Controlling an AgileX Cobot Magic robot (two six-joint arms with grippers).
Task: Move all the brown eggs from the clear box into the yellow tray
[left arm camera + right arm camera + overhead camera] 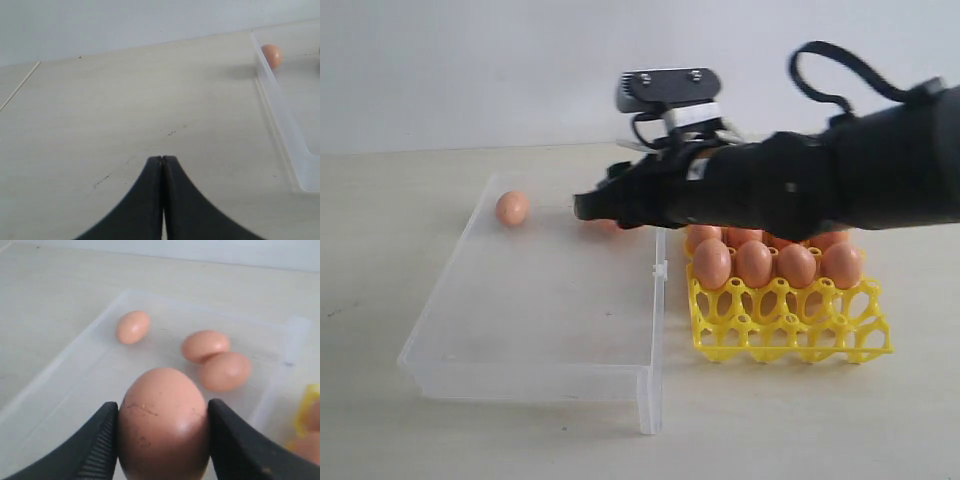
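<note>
- right gripper [163, 440]: jaws clamped on one brown egg [161, 407], held above the far right part of the box [520, 385].
- left gripper [162, 167]: fingers pressed together, holding nothing, over the bare table [100, 100] left of the box.
- box: three loose eggs lie at its far end, one alone at far left [512, 208] and two touching each other [205, 345] further right.
- tray [790, 330]: just beside the box, on its right; tray eggs [754, 263] fill the far rows and the nearest row of cups is empty.
</note>
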